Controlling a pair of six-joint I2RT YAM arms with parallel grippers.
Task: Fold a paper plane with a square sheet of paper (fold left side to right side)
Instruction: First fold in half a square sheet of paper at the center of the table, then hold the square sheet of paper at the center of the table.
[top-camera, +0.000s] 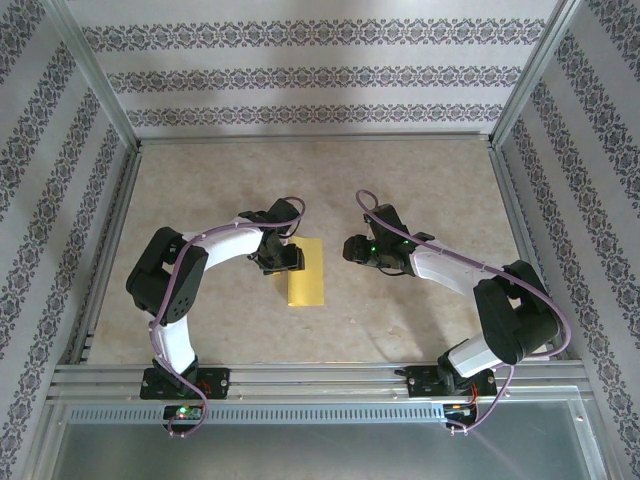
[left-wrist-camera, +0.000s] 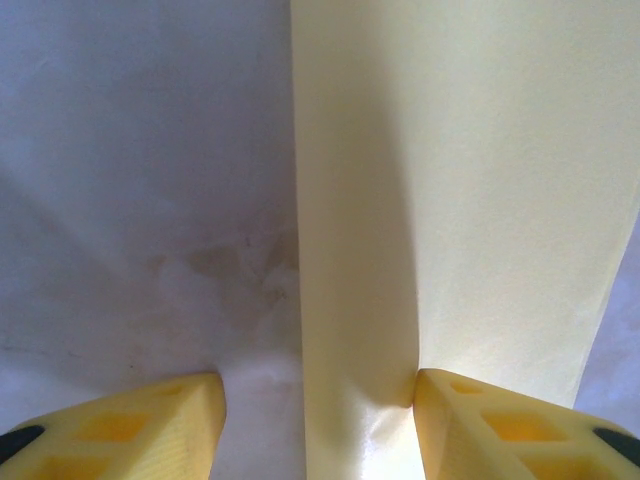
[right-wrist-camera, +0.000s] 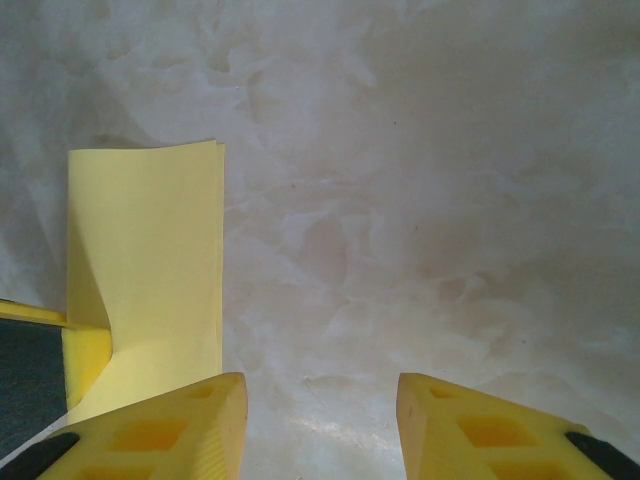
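Folded sheet of paper (top-camera: 309, 274) flat on tabletop (top-camera: 420, 180). Left hand (top-camera: 282, 262) half-open at its left edge, sheet running between fingers, unclamped. Right hand (top-camera: 352, 248) half-open, empty, near sheet's right side.

Shows the square sheet of paper (top-camera: 307, 272) folded in half into a narrow plain yellow rectangle, lying near the middle of the table (top-camera: 420, 200), long sides running front to back, upper layer slightly bowed.

matt yellow paper (top-camera: 310, 280); tabletop (top-camera: 400, 180) perhaps laminate
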